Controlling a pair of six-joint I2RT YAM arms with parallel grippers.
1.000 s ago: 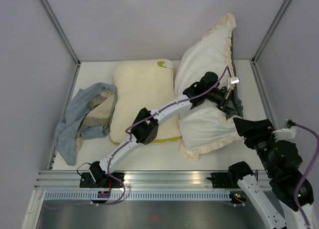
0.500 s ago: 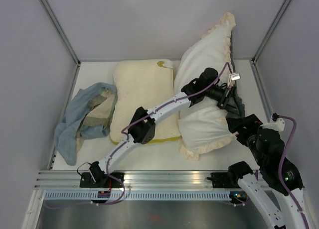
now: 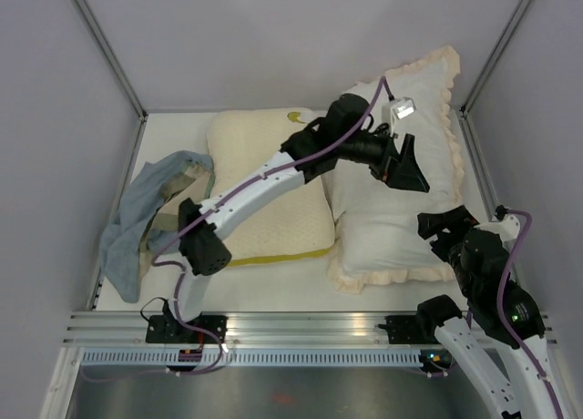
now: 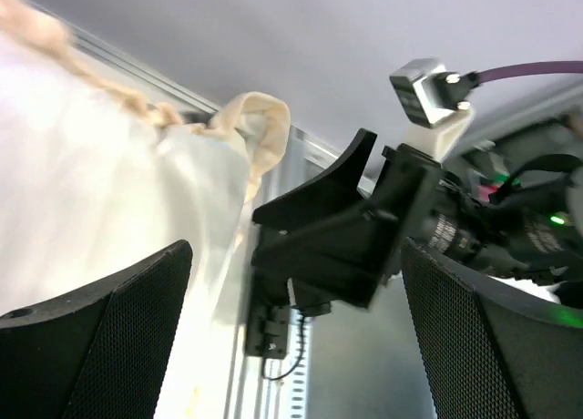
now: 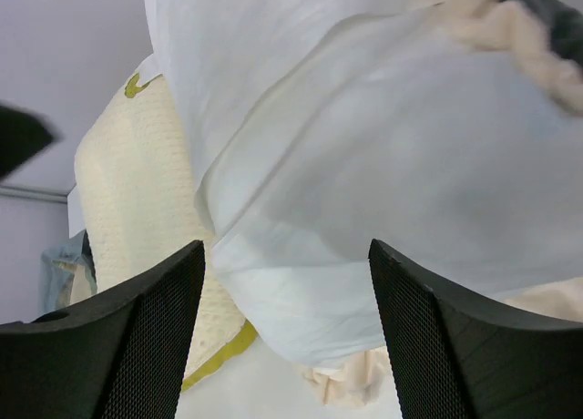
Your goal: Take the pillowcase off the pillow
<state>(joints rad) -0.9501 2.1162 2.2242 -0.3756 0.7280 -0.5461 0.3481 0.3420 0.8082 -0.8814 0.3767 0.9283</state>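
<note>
- The left pincer (image 3: 410,167) is spread wide and empty, hovering over the pillow (image 3: 387,214).
- The right pincer (image 3: 445,224) is also parted and empty, above the pillow's near right part.
- The pillow lies on the right of the desk (image 3: 273,282). The pillowcase (image 3: 444,82) frill shows along its far, right and near edges.
- A yellow pillow (image 3: 264,178) touches it on the left, with a blue cloth (image 3: 137,219) beyond.

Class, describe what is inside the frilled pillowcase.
A pillow is inside the pillowcase. The pillow is covered by the case's white cloth.
</note>
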